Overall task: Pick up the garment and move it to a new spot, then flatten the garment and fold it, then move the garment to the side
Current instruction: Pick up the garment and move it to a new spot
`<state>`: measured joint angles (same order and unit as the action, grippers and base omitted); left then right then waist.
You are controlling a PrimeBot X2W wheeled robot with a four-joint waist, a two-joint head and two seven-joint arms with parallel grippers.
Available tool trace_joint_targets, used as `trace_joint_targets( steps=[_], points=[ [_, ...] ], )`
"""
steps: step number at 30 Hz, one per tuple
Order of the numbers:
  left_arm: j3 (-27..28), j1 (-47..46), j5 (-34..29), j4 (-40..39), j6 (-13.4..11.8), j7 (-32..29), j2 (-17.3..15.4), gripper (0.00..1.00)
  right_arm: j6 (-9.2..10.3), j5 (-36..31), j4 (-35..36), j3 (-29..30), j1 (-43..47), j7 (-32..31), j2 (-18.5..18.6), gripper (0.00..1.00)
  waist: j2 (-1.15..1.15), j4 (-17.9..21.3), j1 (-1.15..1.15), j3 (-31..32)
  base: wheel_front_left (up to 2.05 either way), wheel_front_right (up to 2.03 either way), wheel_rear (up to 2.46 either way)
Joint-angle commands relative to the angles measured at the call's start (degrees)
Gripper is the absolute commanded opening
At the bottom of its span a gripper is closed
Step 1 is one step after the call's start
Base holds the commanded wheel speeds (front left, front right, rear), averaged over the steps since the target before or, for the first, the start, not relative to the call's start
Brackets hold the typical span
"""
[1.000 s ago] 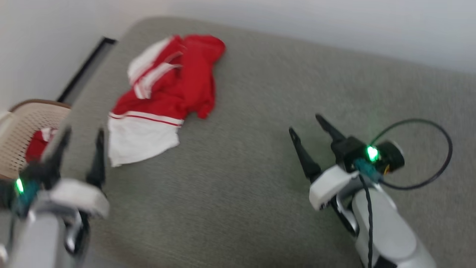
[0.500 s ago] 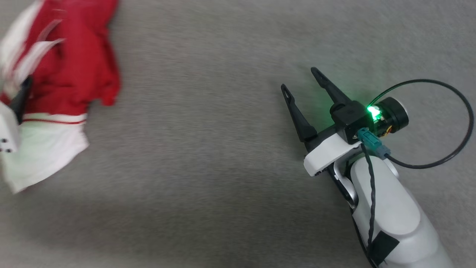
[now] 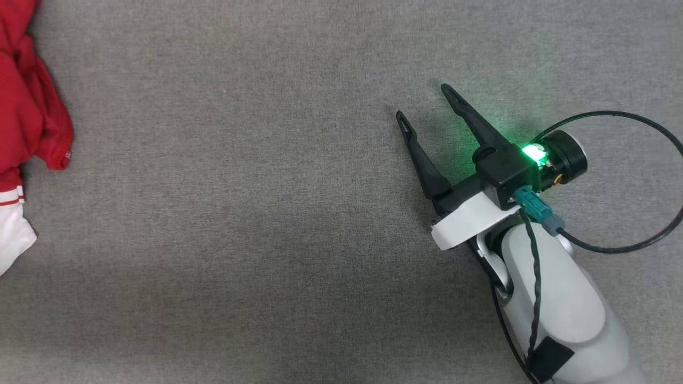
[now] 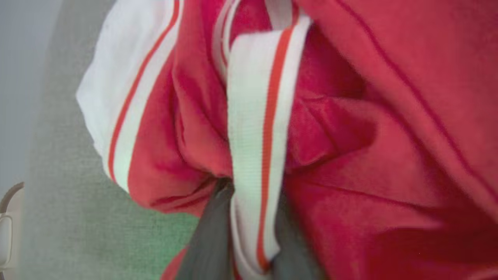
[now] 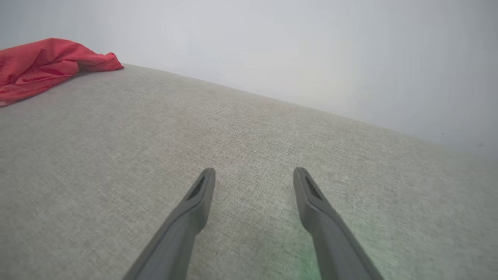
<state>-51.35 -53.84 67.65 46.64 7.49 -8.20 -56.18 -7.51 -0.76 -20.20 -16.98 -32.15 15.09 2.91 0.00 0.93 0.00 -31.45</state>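
Note:
The garment (image 3: 26, 106) is a crumpled red shirt with a white sleeve end, lying at the far left edge of the head view. In the left wrist view the garment (image 4: 369, 116) is seen from very close. My left gripper (image 4: 253, 202) has both dark fingers pressed against a white-and-red striped band that fills the gap between them. My right gripper (image 3: 421, 101) stands open over bare grey fabric at the right, well away from the shirt. From the right wrist, the gripper (image 5: 255, 171) holds nothing, and the garment (image 5: 42, 62) lies far off at the upper left.
Everything rests on a wide grey fabric surface (image 3: 267, 213). A pale wall (image 5: 311, 58) rises behind its far edge. A black cable (image 3: 640, 160) loops from my right wrist. A beige basket rim (image 4: 6, 225) shows past the surface's edge.
The head camera has swung, sliding the garment to the picture's left edge. My left gripper, open beside the shirt before, has closed around its striped band. The right gripper stays open.

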Motion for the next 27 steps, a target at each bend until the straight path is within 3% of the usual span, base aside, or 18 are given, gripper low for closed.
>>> trace_joint_targets(
  steps=[1,7,11,19,22,27],
  points=[
    [-2.32,-0.86,-1.73,1.02,-0.04,3.45,1.57,0.0,0.04,0.57,0.38,0.15,1.27,0.1,0.08,1.0,0.0,-0.61,0.0,1.73,0.0,0.0,0.0],
    [-7.31,-7.44,-7.95,4.4,-0.07,16.41,1.76,0.0,0.04,4.55,1.22,1.96,3.44,0.1,0.05,1.0,0.0,0.05,0.0,6.97,0.0,0.0,0.0],
    [-10.66,-13.73,-13.64,3.53,-0.07,22.14,3.95,0.0,0.04,6.77,1.88,2.8,5.05,0.1,0.07,1.0,0.0,1.74,0.0,9.2,0.0,0.0,0.0],
    [-16.46,-23.05,-19.27,-9.65,-0.07,23.47,8.49,0.0,0.04,11.41,4.55,4.03,9.09,0.1,0.01,1.0,0.0,7.86,0.0,10.11,0.0,0.0,0.0],
    [-18.26,-24.48,-18.13,-14.42,-0.07,23.49,9.82,0.0,0.04,12.84,5.41,4.58,9.92,0.1,0.04,1.0,0.0,9.69,0.0,9.55,0.0,0.0,0.0],
    [-21.17,-25.93,-9.74,-28.52,-0.07,20.04,13.0,0.0,0.04,16.29,7.39,5.33,11.47,0.09,0.0,1.0,0.0,14.17,0.0,7.57,0.0,0.0,0.0]
  ],
)
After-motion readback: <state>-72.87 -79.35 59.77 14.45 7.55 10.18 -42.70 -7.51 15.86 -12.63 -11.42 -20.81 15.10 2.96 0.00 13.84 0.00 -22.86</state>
